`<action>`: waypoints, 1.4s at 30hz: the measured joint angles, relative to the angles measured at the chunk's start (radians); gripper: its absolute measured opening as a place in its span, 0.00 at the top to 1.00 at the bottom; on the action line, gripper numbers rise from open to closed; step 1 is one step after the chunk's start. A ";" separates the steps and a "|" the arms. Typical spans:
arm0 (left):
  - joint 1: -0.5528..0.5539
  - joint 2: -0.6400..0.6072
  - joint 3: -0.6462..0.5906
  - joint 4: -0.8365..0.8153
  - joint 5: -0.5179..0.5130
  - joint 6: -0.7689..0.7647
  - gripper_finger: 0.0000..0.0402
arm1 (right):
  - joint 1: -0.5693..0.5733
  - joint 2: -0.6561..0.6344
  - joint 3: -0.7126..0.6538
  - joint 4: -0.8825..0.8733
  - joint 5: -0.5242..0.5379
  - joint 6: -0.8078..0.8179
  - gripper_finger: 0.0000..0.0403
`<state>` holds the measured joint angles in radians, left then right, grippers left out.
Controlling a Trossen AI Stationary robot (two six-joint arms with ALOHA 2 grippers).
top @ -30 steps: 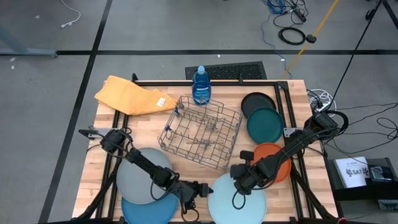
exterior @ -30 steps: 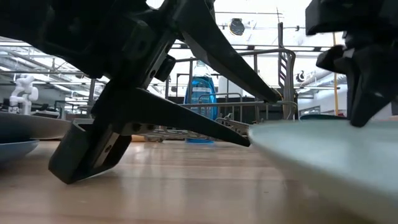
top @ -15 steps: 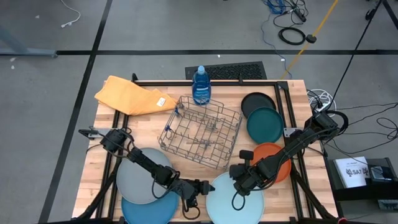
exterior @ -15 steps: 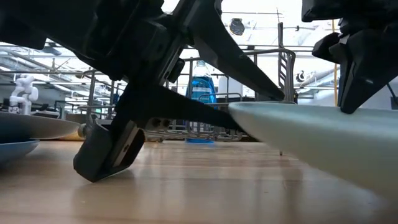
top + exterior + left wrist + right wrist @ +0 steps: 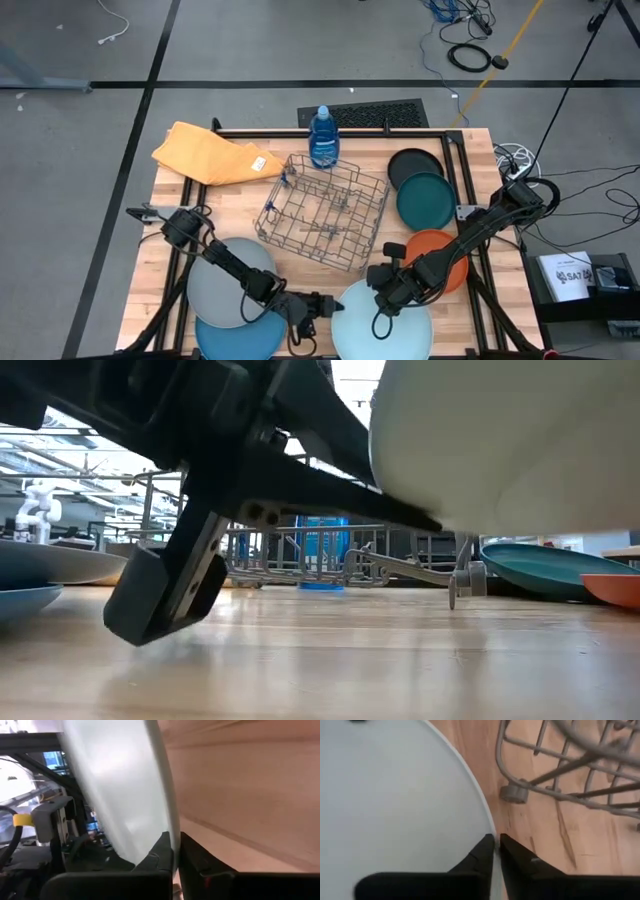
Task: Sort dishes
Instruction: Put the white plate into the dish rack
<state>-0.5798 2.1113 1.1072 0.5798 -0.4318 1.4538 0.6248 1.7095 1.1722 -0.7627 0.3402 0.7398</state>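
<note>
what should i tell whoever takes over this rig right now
Left gripper and right gripper: both shut on the light blue plate, rim pinched from left and back sides at the table's near edge.
Grey plate overlaps the blue plate under the left arm.
Black plate, dark teal plate and orange plate lie along the right side.
Wire rack holds no plates: nothing sorted yet, all six remain.

Even, bright light overhead; the low view is backlit, with near arm parts perhaps blurred by closeness.
</note>
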 joint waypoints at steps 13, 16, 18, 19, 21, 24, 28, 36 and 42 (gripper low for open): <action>-0.045 -0.015 0.040 0.072 -0.100 0.124 1.00 | 0.013 0.000 0.282 -0.228 0.028 -0.007 0.57; -0.053 -0.015 0.066 0.072 -0.151 0.183 1.00 | 0.013 0.000 0.326 -0.288 0.023 0.003 0.56; -0.055 -0.016 0.080 0.074 -0.180 0.212 1.00 | 0.013 0.000 0.356 -0.339 0.019 0.007 0.56; -0.056 -0.016 0.085 0.074 -0.197 0.228 1.00 | 0.013 0.000 0.369 -0.355 0.011 0.008 0.57; -0.058 -0.016 0.089 0.073 -0.218 0.266 1.00 | 0.012 0.001 0.396 -0.390 -0.014 0.008 0.57; -0.062 -0.016 0.089 0.069 -0.243 0.316 1.00 | 0.009 0.001 0.443 -0.445 -0.061 0.008 0.57; -0.064 -0.016 0.089 0.075 -0.281 0.371 1.00 | 0.001 0.001 0.503 -0.517 -0.109 -0.007 0.57; -0.063 -0.017 0.093 0.222 -0.341 0.462 1.00 | -0.060 -0.002 0.571 -0.585 -0.230 -0.026 0.57; -0.064 -0.016 0.107 0.288 -0.380 0.527 1.00 | -0.108 -0.004 0.571 -0.564 -0.360 -0.030 0.69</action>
<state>-0.6441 2.0949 1.2139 0.8679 -0.8114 1.9804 0.5167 1.7054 1.7435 -1.3271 -0.0202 0.7100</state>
